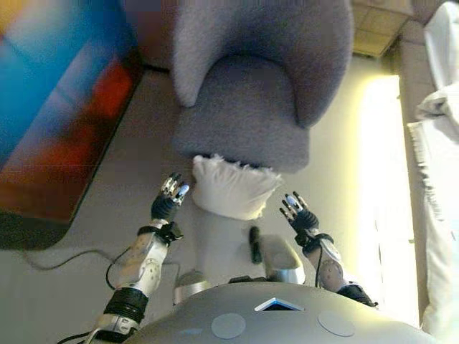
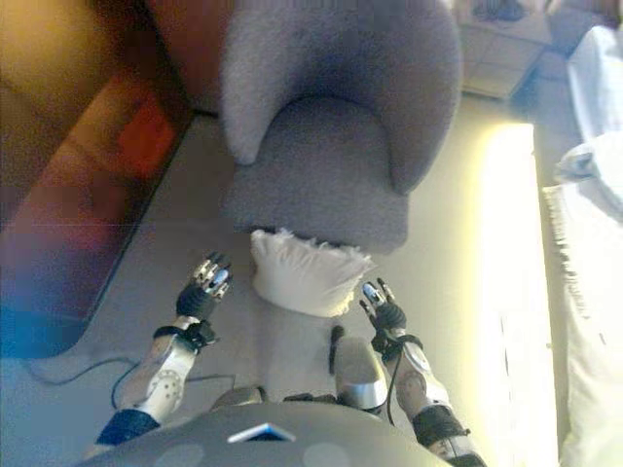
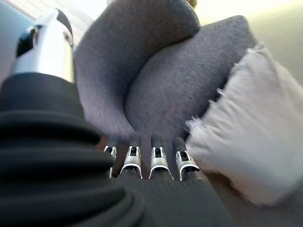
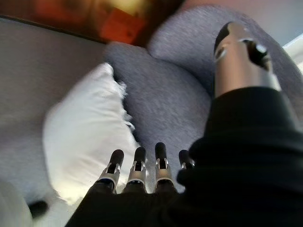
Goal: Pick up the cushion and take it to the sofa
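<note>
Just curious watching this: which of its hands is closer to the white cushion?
Left, narrowly. The left hand is beside the cushion's left edge; the right hand sits off its lower right corner. Neither touches it.

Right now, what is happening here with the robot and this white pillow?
The robot stands over a white cushion that lies on the floor, leaning against the front of a grey armchair. Its left hand and right hand are open, one on each side of the cushion, not touching it yet. Nothing has been lifted.

Grey upholstered armchair (image 1: 251,93) on pale floor (image 1: 129,179); white cloth (image 1: 437,179) at right; drawer cabinet (image 1: 380,25) behind.
</note>
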Controlling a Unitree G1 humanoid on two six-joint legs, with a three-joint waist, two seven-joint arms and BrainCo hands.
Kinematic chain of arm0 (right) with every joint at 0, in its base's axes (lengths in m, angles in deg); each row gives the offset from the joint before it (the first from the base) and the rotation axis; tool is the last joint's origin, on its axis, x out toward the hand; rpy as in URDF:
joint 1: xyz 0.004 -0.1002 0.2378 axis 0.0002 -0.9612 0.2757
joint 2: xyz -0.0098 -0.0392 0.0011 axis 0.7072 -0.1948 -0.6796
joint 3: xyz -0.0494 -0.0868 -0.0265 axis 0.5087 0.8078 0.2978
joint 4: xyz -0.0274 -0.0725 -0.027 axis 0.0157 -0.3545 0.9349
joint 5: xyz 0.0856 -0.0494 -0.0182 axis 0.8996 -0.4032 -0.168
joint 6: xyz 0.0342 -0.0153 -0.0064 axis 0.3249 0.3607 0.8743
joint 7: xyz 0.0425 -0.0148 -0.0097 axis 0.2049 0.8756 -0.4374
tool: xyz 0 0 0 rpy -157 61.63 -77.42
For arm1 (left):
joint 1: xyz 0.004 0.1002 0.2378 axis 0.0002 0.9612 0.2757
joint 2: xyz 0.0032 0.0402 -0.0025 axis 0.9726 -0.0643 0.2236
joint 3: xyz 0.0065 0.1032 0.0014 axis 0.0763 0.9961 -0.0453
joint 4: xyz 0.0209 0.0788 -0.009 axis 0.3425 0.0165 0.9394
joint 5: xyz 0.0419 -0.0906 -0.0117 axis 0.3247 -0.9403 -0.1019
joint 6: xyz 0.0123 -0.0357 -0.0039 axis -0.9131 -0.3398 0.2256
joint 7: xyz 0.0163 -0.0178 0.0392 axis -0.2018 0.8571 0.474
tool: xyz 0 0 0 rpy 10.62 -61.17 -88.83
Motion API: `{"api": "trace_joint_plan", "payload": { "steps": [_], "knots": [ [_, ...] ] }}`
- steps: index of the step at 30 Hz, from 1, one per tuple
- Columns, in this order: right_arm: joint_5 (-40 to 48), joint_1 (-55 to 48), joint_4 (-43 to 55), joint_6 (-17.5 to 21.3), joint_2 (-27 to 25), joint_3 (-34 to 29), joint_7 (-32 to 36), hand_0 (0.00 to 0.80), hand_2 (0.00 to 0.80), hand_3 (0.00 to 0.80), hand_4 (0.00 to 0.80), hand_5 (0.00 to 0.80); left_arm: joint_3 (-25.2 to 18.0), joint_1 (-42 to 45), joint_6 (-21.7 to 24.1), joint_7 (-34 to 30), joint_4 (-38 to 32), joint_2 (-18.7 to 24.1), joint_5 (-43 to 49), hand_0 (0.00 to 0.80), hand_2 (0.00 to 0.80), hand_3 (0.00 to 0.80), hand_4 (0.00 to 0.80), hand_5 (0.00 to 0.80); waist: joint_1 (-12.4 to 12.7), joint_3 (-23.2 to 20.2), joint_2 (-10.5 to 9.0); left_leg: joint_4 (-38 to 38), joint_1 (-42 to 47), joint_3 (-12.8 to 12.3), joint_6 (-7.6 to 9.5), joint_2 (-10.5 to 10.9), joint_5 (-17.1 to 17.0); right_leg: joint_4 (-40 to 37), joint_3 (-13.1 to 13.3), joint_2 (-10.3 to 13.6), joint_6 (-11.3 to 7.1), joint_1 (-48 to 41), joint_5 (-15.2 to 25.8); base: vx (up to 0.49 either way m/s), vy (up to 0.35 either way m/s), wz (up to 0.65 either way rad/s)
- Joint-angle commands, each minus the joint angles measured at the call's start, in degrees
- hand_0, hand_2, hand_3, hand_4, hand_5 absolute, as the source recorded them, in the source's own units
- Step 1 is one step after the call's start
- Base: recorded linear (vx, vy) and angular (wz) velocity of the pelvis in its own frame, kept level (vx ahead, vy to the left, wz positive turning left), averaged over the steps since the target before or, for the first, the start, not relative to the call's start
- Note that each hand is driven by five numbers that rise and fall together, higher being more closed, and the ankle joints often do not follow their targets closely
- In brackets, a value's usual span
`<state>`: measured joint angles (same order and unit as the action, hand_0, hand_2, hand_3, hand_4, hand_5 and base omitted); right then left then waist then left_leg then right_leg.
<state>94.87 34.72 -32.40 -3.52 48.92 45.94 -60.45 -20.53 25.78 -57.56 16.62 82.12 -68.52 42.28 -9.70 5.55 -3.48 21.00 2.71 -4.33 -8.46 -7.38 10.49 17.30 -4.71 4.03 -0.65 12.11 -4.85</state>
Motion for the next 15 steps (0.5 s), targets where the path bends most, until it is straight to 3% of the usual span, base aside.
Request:
{"api": "trace_joint_plan", "payload": {
  "steps": [1, 3, 6, 10, 15],
  "knots": [
    [-0.2, 1.0, 2.8, 2.4, -2.5, -0.1, 2.3, 0.000, 0.000, 0.000, 0.000, 0.000, 0.1, -1.7, 1.7, 2.2, -6.5, -2.1, -2.3, 0.000, 0.000, 0.000, 0.000, 0.000, 0.3, -1.4, -0.93, 22.0, -1.6, -0.3, 3.10, 0.8, -13.6, -9.6, 2.5, 1.3, -1.79, -2.7, 9.6, 0.243, -0.050, -0.52],
    [0.0, 1.9, 2.3, 3.0, -2.5, 0.2, 3.1, 0.000, 0.000, 0.000, 0.000, 0.000, 0.6, -2.8, 1.8, 3.5, -6.5, -2.2, -2.8, 0.000, 0.000, 0.000, 0.000, 0.000, 1.5, -0.8, -1.16, 18.4, -5.8, -0.4, 4.64, 0.6, -12.7, -9.0, 3.6, 0.8, -1.57, -5.1, 7.4, 0.251, 0.065, -0.51],
    [-0.4, 2.7, 2.3, 2.7, -2.2, 0.1, 3.1, 0.000, 0.000, 0.000, 0.000, 0.000, 0.1, -3.8, 1.4, 4.3, -6.6, -1.6, -3.5, 0.000, 0.000, 0.000, 0.000, 0.000, 3.4, 0.3, -0.51, 6.2, -7.7, 0.1, 5.21, -1.0, -12.7, -8.6, 4.7, 0.2, -2.48, -7.6, 4.6, 0.249, 0.171, -0.21],
    [0.1, 1.3, 4.7, 2.7, -2.5, 0.5, 2.0, 0.000, 0.000, 0.000, 0.000, 0.000, -1.0, -3.6, 0.5, 3.9, -7.7, -1.0, -3.4, 0.000, 0.000, 0.000, 0.000, 0.000, 5.5, 1.2, 1.26, -10.0, -8.7, 1.7, 2.42, -3.3, -15.1, -8.5, 5.0, 0.7, -4.87, -11.0, 1.2, 0.252, 0.219, -0.17],
    [-0.4, 1.2, 5.1, 2.1, -2.5, 0.5, 2.9, 0.000, 0.000, 0.000, 0.000, 0.000, -2.5, -2.5, 1.4, 3.4, -7.7, -0.8, -4.2, 0.000, 0.000, 0.000, 0.000, 0.000, 6.0, 1.1, 1.99, -10.0, -7.1, 3.8, 1.07, -3.9, -10.7, -5.4, 5.2, 5.0, -7.11, -11.4, -0.9, 0.203, 0.160, -0.45]
  ]
}}
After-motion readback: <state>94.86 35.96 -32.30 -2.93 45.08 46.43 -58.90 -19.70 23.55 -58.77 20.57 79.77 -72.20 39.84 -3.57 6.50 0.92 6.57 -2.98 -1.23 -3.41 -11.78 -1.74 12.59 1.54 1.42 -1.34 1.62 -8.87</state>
